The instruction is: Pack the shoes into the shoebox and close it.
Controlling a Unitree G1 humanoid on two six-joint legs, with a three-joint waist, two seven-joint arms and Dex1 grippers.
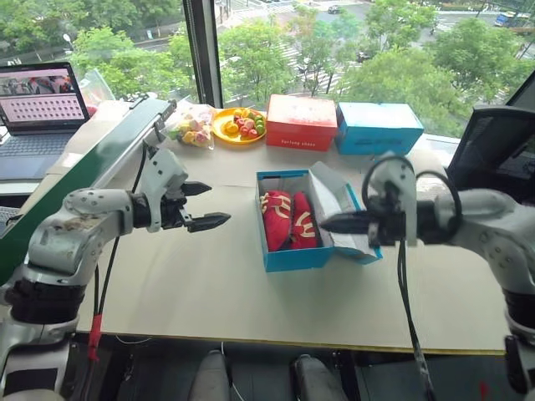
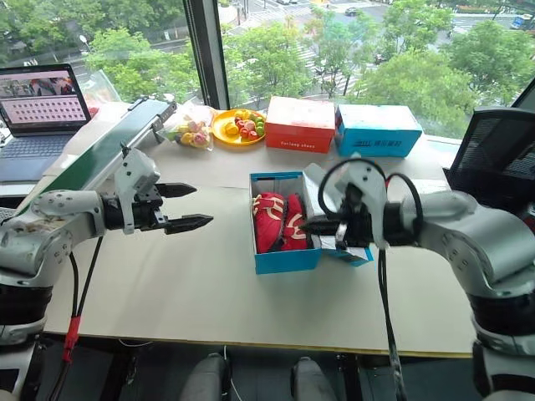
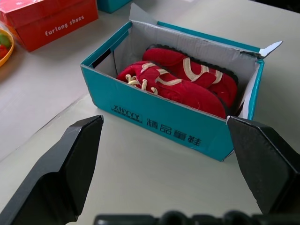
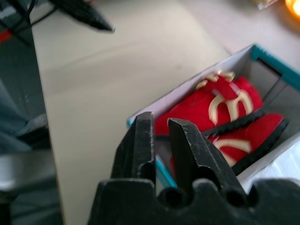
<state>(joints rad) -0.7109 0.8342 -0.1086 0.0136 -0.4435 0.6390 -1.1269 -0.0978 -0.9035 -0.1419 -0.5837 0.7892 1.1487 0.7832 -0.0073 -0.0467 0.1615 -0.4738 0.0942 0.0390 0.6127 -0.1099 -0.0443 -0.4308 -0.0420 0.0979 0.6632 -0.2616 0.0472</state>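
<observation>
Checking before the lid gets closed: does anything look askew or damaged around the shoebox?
Both shoes lie inside the shoebox, one tilted onto its side. The lid hangs open with a bent corner flap.

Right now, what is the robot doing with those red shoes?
The robot is packing them away. Both red shoes already lie side by side inside the blue shoebox, whose lid is still open. The left gripper hangs open beside the box, and the right gripper is shut and empty by the lid. Closing the box is left.

an upper-floor office: laptop, desk chair, window over treetops.
</observation>
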